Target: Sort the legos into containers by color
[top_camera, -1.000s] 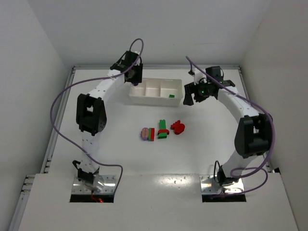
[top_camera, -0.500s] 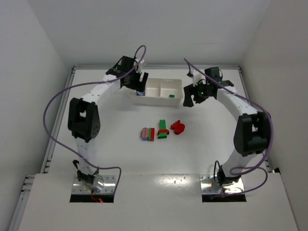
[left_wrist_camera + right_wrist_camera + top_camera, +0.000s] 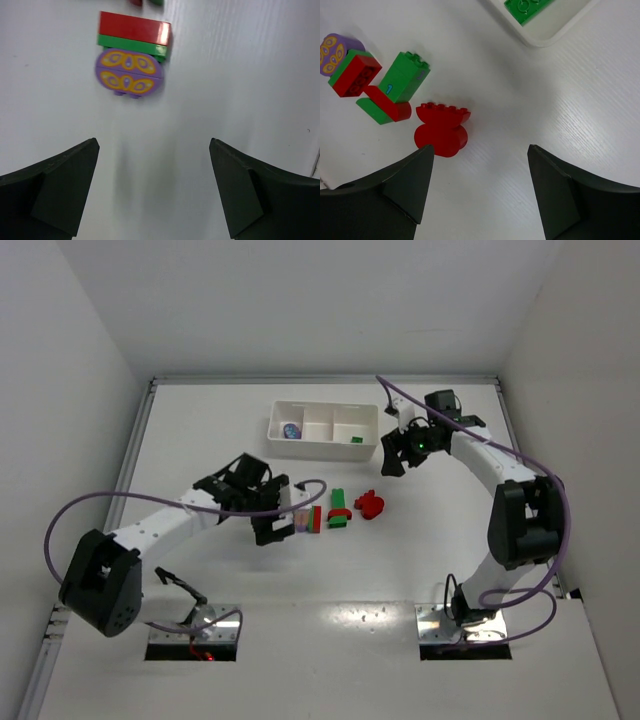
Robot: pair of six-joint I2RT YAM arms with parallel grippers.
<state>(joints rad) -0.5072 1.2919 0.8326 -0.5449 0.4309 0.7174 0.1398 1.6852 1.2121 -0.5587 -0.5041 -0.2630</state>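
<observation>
Three red legos (image 3: 442,135), about four green legos (image 3: 405,75) and two purple legos (image 3: 129,72) are counted, plus one tray (image 3: 320,449) of three compartments (image 3: 318,427).

Overhead wide, wrist close-ups downward, legos (image 3: 339,508) shared

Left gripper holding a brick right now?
No, the left gripper is open and empty; the purple brick lies untouched ahead of it.

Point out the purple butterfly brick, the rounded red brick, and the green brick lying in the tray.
purple butterfly brick (image 3: 129,72): left wrist view, centre of its patterned face.
rounded red brick (image 3: 442,132): right wrist view, middle of its visible face.
green brick (image 3: 526,9): right wrist view, its studded top, inside the tray (image 3: 552,26).
</observation>
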